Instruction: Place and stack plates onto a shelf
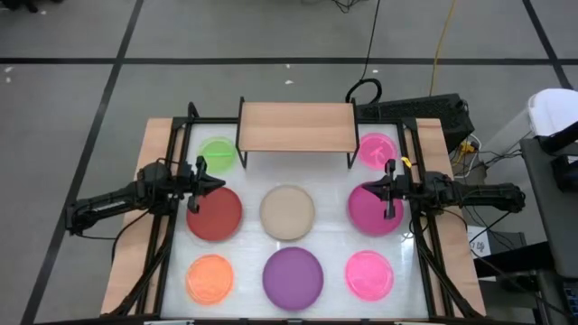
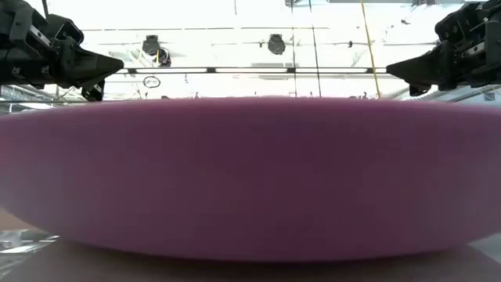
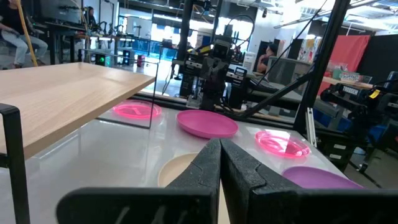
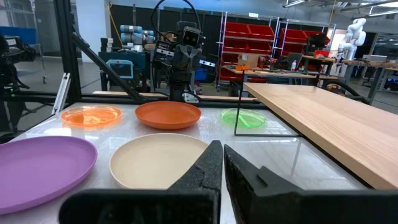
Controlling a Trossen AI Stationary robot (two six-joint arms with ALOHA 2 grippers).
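The high view looks straight down on the whole worktop, taking in the shelf at the far edge and both arms at the sides. The low view sits at worktop height, so near the purple plate that this plate fills most of it; the shelf is hidden behind the plate. The left wrist view faces across the worktop past its own closed fingers toward the other arm. The right wrist view faces the opposite way past its closed fingers. Both wrist views share the beige plate and the shelf.
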